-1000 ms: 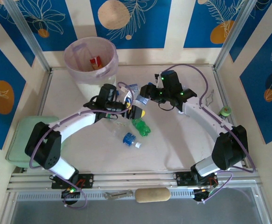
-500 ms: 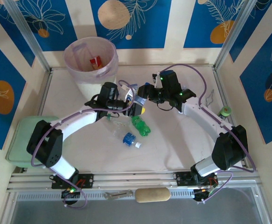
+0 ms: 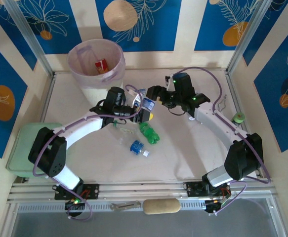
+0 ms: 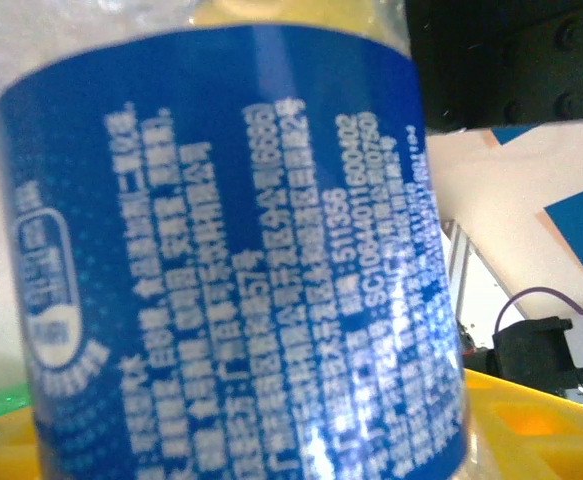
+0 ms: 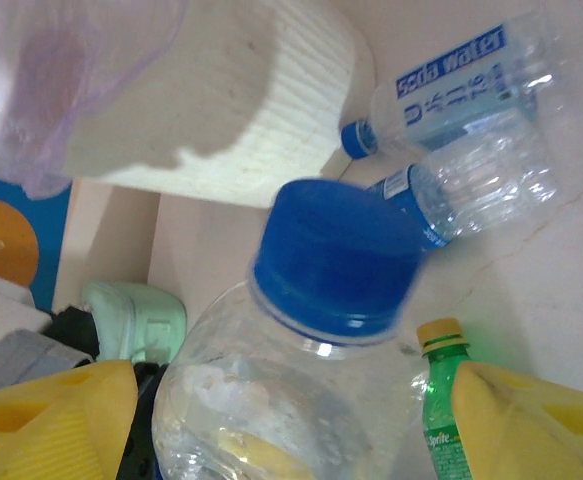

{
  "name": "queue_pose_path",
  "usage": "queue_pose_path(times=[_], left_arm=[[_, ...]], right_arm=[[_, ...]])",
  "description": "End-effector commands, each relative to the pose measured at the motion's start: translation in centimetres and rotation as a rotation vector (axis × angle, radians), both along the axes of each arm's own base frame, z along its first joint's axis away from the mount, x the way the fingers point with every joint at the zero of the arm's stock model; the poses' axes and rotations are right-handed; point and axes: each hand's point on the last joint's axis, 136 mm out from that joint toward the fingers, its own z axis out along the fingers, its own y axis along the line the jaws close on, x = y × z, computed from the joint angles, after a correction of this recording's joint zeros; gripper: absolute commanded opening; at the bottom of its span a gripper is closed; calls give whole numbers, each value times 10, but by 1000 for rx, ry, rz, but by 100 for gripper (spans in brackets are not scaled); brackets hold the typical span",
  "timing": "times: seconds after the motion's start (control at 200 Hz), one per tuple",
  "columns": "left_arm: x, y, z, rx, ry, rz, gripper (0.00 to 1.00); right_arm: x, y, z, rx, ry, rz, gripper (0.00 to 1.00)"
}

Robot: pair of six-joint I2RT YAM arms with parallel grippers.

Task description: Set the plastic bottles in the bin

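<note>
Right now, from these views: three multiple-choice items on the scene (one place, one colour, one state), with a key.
1. Where is the bin?
A) far left of the table
B) near right
C) on the tray

2. Cap colour of the bottle close up in the right wrist view?
A) red
B) blue
C) white

3. The green bottle is:
A) upright
B) in the bin
C) lying on the table

Key:
1 A: the top view puts it at the far left.
2 B: its cap is plainly blue.
3 C: it lies flat on the table.
</note>
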Motion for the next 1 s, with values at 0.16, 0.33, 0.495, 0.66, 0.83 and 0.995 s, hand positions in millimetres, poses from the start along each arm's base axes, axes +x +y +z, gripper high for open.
queue_pose_path(times=[0.16,0.33,0.495,0.66,0.83,0.995], left_arm=[[30,26,37,74,-156,106,59],[69,56,87,134,-332,217,59],[118,102,148,202,-493,395,59],[161,159,195,275,-638,584,60],[205,209,196,326,-604,711,62],[236,236,157,418,-528,773,61]], right_arm=[[-1,-58,19,66,-45,-176,83],[-6,-76,16,73,-56,-240,83],[-10,-76,5,80,-29,-241,84],[-15,-74,-8,92,7,-243,84],[-18,-73,-15,95,24,-245,84],[-21,-73,-19,91,30,-244,84]])
